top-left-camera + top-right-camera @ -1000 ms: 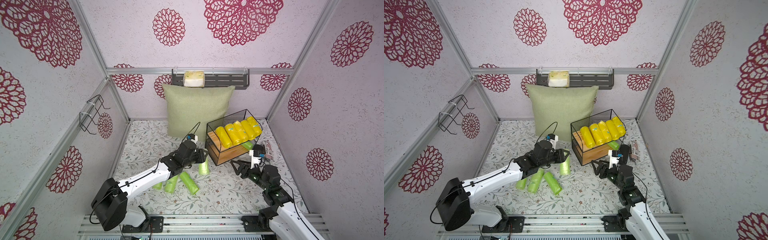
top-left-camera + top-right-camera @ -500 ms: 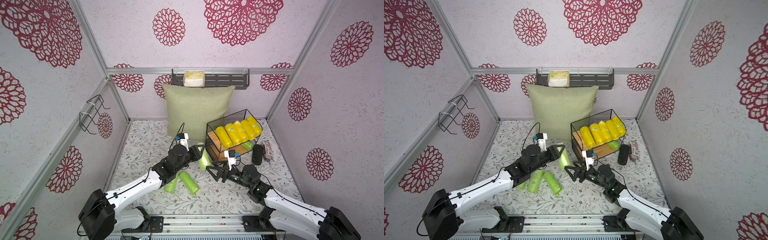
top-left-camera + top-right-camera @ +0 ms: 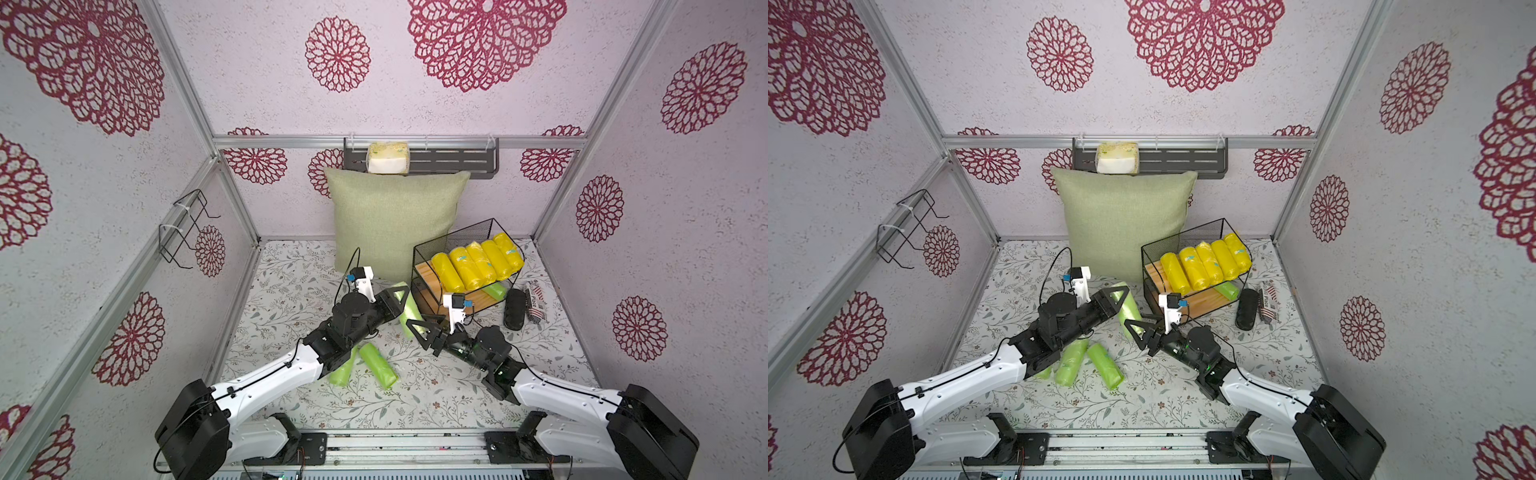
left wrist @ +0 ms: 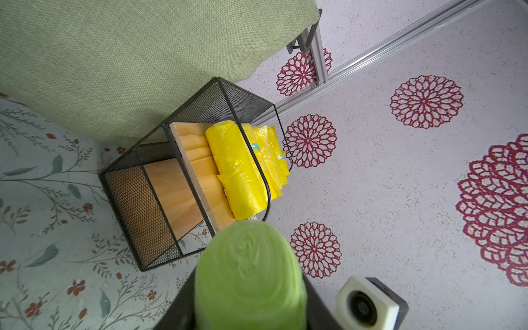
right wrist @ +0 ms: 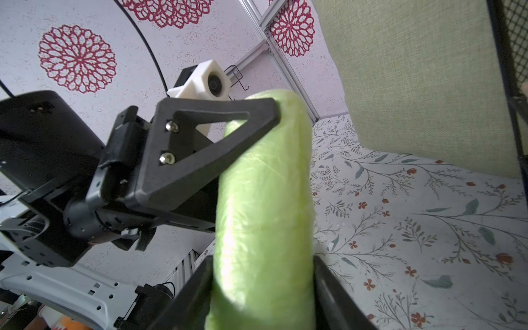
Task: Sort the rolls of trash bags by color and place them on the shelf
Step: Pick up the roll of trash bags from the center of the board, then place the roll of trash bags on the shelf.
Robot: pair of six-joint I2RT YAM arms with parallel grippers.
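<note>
**Two claws on one green roll**

The green roll (image 3: 409, 309) is up in the air, standing almost straight, just in front of the shelf (image 3: 453, 239). The left claw (image 3: 400, 297) is closed tight on its top part.

The right claw (image 3: 422, 334) is the new thing here. A second ago it was back by the side of the shelf. Now its arm has swung across, and its jaws have come in on the bottom part of the same roll. In the right wrist view the roll fills the gap, and both fingers (image 5: 334, 294) seem to touch it. So I think this claw grips it too, though maybe not hard yet.

This looks like a pass from one claw to the other. I think the left claw must let go next. If it lets go too soon, the slippery roll could drop.

On the top board (image 3: 422, 271) five yellow rolls (image 3: 478, 266) lie side by side. The low board (image 3: 484, 302) has a second green roll (image 3: 496, 289) at its far end and bare wood beside it. Three green rolls (image 3: 376, 365) lie on the floor (image 3: 291, 291) under the left arm. So yellow looks done, and green has four to go. The pillow (image 3: 395, 220) stands behind it all.
</note>
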